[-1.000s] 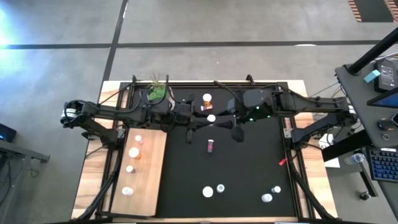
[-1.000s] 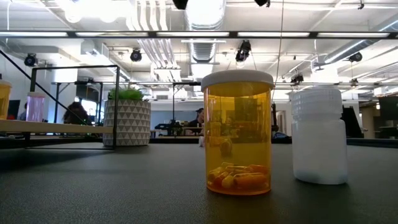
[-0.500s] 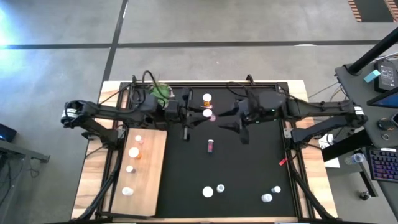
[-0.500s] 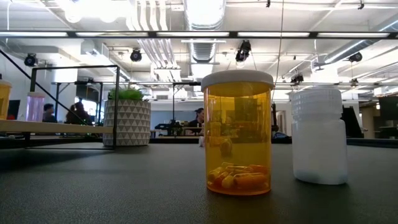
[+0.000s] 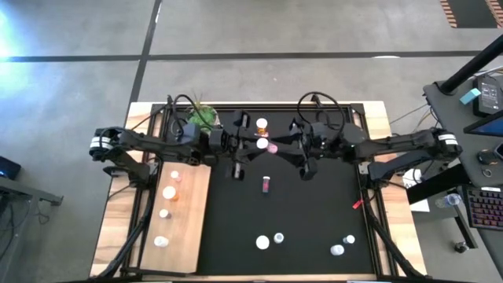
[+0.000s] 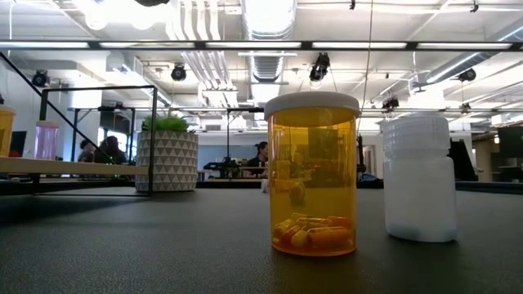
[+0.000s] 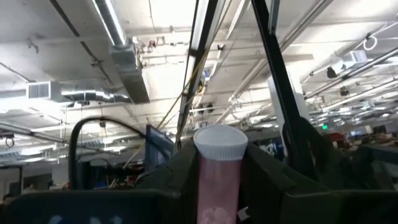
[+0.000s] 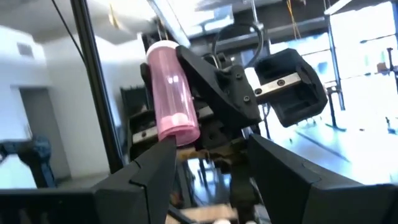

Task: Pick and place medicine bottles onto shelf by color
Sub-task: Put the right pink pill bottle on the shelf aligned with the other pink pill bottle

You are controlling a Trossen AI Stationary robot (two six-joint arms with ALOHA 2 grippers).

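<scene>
Left claw (image 7: pixel 221 167) clenched on a pink bottle (image 5: pixel 272 148), white cap up between the fingers, held aloft over the far middle of the mat (image 5: pixel 314 212). Right claw (image 8: pixel 211 147) released, fingers apart with nothing between them, just beside that bottle and facing it from the opposite side. Both arms stretched in toward each other across the far part of the worktop.

On the shelf (image 5: pixel 190 228) at the left: four bottles in a row, well apart from one another, the farthest one (image 5: pixel 174 176) pink.

On the mat: an orange bottle (image 5: pixel 262 123) near the far edge, just beyond the held one; a maroon bottle (image 5: pixel 266 183) lying near the middle; two white-capped bottles (image 5: pixel 262 242) close together at the near edge; two more (image 5: pixel 337 250) toward the near right corner.

Seen level from the mat: an orange bottle with capsules inside (image 6: pixel 313 175), a white bottle (image 6: pixel 418 180) just beside it, both upright. Plant pot (image 6: pixel 167 160) farther back.
</scene>
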